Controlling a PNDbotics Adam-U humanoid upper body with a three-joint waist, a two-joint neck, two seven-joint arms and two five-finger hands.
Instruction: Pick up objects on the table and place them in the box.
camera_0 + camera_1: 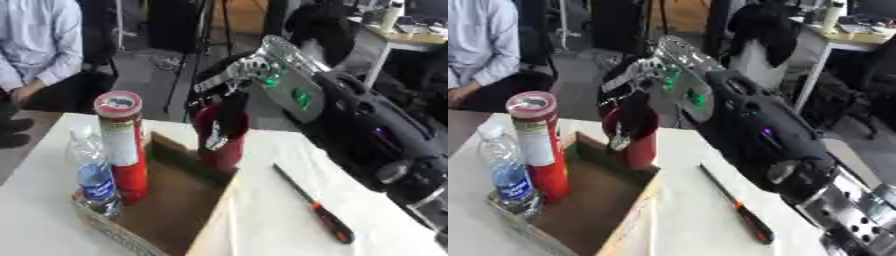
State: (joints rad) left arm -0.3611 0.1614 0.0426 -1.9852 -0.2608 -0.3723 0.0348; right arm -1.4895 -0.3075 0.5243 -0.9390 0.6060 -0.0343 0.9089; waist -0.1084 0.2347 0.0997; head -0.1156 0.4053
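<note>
While the right hand point(229, 107) has its fingers curled round the red cup point(222, 145) at the box point(188, 200) far rim, it could catch that wall or knock the tall red can point(122, 145) and bottle point(94, 182) inside.

Right robot hand point(223, 112) curled round a dark red cup point(220, 137) at the far edge of the box point(171, 210)

The cup is held upright over the box's far wall. Inside the cardboard box, at its left side, a tall red canister point(122, 142) and a clear water bottle point(94, 175) are stood together. A screwdriver point(315, 205) with an orange-and-black handle is laid on the white surface point(280, 225), right of the box
</note>
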